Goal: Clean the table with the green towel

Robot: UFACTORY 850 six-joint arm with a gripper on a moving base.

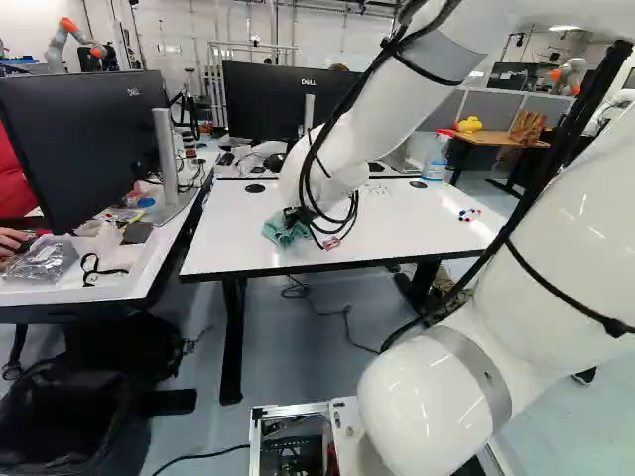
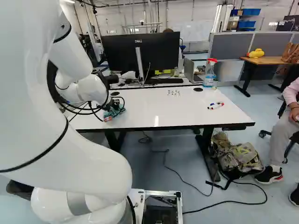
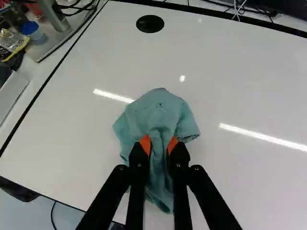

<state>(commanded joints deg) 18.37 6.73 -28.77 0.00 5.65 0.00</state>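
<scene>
In the left base view my gripper (image 1: pixel 302 220) is low over the left part of the white table (image 1: pixel 228 238), at the green towel (image 1: pixel 282 231). From the wrist, the gripper (image 3: pixel 159 145) is shut on the bunched towel (image 3: pixel 160 112), which is pinched between both orange pads and spreads over the tabletop ahead of and below the fingers. Small dark marks (image 2: pixel 174 93) show on the table in the right base view, well away from the towel.
Markers (image 2: pixel 216 106) lie near the table's right end. A spray bottle (image 2: pixel 210 73) stands at its far edge, by a monitor (image 2: pixel 140 51). A second desk with a monitor (image 1: pixel 84 149) adjoins on the left. A backpack (image 2: pixel 238 156) lies on the floor.
</scene>
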